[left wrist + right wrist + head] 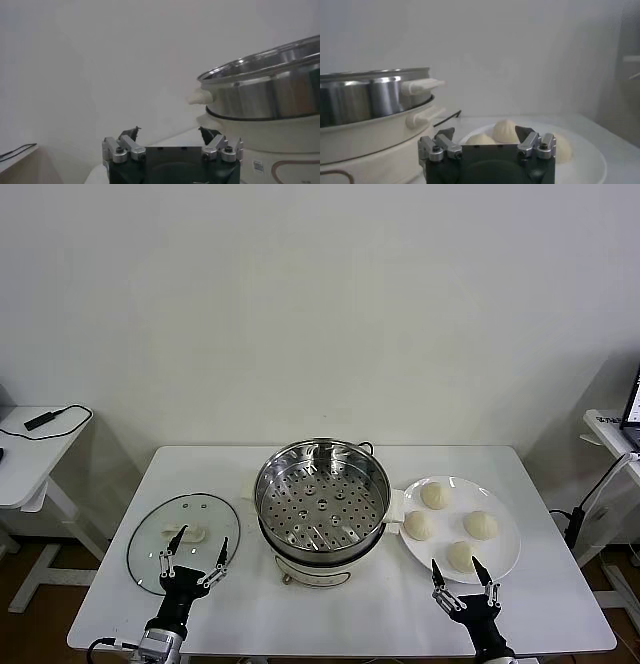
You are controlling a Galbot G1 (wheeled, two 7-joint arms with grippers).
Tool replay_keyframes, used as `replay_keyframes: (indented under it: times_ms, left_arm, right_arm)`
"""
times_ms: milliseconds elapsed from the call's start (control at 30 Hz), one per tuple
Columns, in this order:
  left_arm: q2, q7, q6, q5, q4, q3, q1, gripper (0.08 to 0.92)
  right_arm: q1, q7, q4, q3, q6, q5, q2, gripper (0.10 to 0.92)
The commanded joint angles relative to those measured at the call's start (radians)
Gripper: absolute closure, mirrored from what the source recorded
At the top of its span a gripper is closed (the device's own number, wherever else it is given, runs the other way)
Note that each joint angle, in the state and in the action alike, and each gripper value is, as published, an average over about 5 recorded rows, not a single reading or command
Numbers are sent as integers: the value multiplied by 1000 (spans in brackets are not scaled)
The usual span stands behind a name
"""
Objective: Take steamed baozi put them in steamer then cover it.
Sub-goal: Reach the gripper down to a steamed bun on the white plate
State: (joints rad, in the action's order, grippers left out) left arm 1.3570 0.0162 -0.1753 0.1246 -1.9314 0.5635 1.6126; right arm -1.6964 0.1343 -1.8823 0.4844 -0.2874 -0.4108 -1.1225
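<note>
With four steamed baozi (451,525) waiting on the white plate (505,559) beside the empty steamer (321,501), both the right gripper (459,574) and left gripper (196,551) hovered wide open, holding nothing, seemingly poised for reaching.

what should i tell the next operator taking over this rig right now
Left hand: open, empty, at the table's near edge over the glass lid.
Right hand: open, empty, at the near edge of the plate.
Steamer: centre of the table, uncovered, tray bare.
Steamed baozi: all four on the plate, right of the steamer.
Done: nothing yet.
Left: move the four baozi into the steamer, then put the lid on.
</note>
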Motion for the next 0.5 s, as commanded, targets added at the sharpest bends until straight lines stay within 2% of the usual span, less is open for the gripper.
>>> replay_keyframes:
  times_ms: [33,233,500]
  left_arm:
    - [1,1,-8,-1,-18,-2,13,177]
    - [1,0,-16,-1,-27,-8,16,177]
    - [4,-1,-24,-1,-31,-20,7,177]
  right_arm:
    - [52,105,-23,21,125,-28,16,203]
    - [250,160,-4,38,307,-170,136,203]
    - [676,137,246,-152,365,-282,346,203]
